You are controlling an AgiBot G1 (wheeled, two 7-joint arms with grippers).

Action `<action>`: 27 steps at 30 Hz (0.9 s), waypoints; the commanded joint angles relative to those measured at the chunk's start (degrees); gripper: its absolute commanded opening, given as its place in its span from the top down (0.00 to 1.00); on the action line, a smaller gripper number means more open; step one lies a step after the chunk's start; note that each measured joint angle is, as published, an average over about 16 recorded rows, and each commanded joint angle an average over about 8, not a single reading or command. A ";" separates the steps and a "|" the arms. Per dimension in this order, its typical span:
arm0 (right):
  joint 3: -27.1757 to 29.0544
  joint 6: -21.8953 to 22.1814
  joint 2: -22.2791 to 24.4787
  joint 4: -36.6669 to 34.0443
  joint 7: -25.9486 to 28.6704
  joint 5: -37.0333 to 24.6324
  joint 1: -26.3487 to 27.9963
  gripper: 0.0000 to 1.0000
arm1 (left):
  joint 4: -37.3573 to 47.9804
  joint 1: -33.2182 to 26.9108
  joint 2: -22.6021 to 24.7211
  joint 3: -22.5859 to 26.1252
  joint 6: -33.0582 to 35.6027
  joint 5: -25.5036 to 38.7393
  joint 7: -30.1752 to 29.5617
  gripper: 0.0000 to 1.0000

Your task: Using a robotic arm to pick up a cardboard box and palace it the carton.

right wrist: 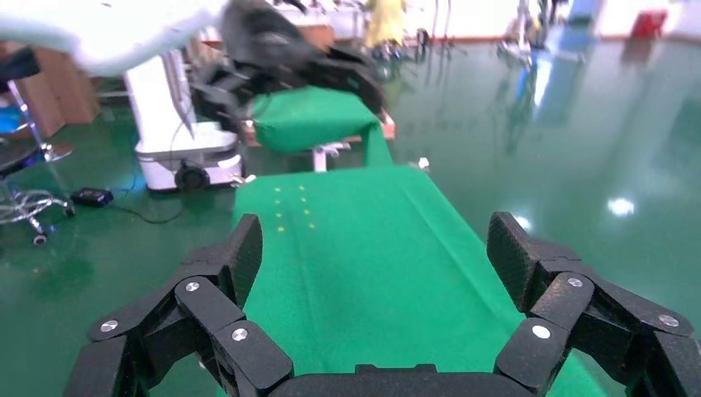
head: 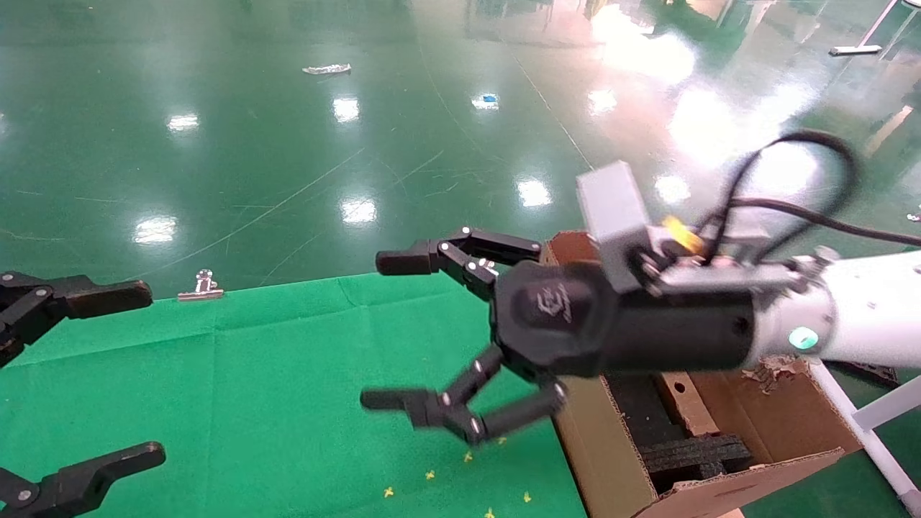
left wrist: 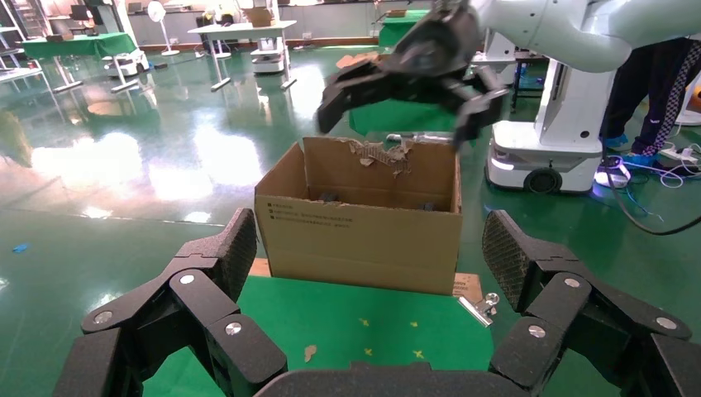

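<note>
Twice found fingers spread wide and empty: right gripper (head: 374, 331) above the table (head: 288, 374) just beside the carton (head: 611, 460), left gripper (head: 147, 373) parked far left. Spotted cardboard box (head: 683, 399) apparently lying inside, against black foam (head: 691, 453). Judged a high retreat safest, clear of ragged flaps.

Right gripper (head: 388, 331) spread wide mid-air on the robotic arm (head: 856, 316) — left gripper (head: 108, 374) open, idle
</note>
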 commanded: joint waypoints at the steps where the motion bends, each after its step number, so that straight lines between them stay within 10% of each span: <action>1: 2.49 -0.60 0.49 2.13 -1.16 0.95 -2.10 0.00 | 0.00 0.00 0.00 0.01 0.00 0.00 0.00 0.00; 27: 3.47 -0.83 0.72 2.93 -1.55 1.39 -2.93 0.00 | 0.01 0.01 -0.01 0.01 -0.02 -0.02 0.01 0.00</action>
